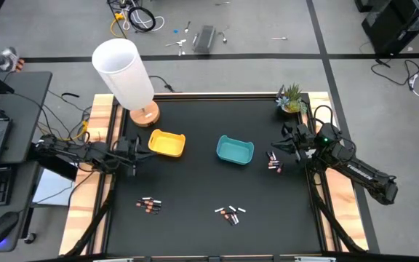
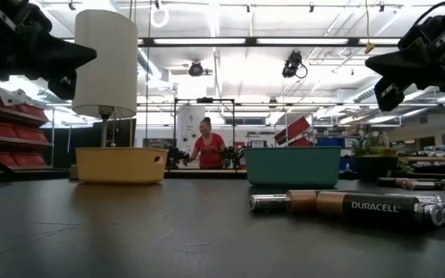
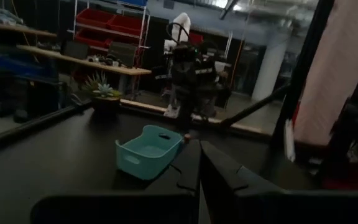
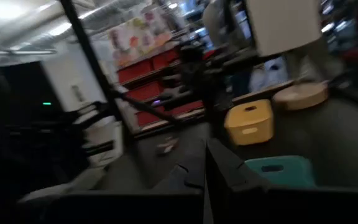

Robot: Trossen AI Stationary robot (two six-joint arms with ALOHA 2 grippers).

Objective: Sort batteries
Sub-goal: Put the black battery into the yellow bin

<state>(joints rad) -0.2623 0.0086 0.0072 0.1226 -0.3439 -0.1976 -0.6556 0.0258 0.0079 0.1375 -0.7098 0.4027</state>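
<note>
The batteries lie on the black table in three small heaps: near left [image 1: 149, 206], near middle [image 1: 229, 213], and right of the teal tray [image 1: 273, 162]. In the low view, dark copper-ended and silver batteries [image 2: 346, 205] lie on their sides close by. A yellow tray [image 1: 167, 143] and a teal tray [image 1: 235, 150] stand mid-table. My left gripper [image 1: 145, 151] hovers shut just left of the yellow tray, above the table. My right gripper [image 1: 276, 144] hovers shut between the teal tray and the plant, over the right heap. Neither holds anything.
A white lamp [image 1: 126, 73] on a round wooden base [image 1: 145, 115] stands at the far left corner. A small potted plant [image 1: 291, 100] stands at the far right corner. Beyond the table a person [image 2: 208, 147] stands in the room. The middle of the mat [image 1: 202, 182] lies open.
</note>
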